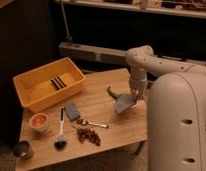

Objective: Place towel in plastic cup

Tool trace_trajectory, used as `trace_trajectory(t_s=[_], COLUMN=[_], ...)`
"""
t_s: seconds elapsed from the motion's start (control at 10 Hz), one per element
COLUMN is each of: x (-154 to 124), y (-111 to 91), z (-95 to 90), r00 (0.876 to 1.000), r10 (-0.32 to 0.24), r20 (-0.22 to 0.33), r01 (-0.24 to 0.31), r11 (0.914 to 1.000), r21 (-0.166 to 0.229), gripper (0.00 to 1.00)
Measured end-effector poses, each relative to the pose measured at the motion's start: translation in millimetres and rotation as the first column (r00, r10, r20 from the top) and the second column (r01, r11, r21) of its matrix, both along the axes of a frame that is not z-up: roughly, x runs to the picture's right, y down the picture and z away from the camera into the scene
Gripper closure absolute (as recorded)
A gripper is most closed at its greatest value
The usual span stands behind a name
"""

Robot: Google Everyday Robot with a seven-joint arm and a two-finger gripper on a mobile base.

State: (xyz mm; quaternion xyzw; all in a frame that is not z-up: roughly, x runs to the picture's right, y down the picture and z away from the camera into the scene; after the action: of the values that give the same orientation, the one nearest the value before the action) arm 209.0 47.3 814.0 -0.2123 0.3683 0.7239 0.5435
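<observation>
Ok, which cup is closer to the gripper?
The orange cup; the dark cup sits farther off at the table corner. The gripper is part open at the towel over the right side.

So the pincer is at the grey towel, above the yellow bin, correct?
No. The pincer is at the grey towel, but over the wooden table, well apart from the yellow bin, as the camera view shows.

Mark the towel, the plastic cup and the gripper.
towel [123,104], camera view, middle of the grey cloth.
plastic cup [40,128], camera view, front wall.
gripper [133,97], camera view, between fingertips, part open at the towel over the right side of the table [116,127].
</observation>
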Motion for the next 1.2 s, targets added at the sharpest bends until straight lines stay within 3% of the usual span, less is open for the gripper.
trace_trajectory(t_s=[0.7,1.2], x=[5,33], y=[-6,-7], z=[-3.0,-4.4], r00=[0.998,0.997], r10=[0.045,0.077], r20=[0.053,0.003], r01=[-0.045,-0.077], r11=[0.999,0.9959], r21=[-0.004,-0.047], gripper=[0.34,0.34])
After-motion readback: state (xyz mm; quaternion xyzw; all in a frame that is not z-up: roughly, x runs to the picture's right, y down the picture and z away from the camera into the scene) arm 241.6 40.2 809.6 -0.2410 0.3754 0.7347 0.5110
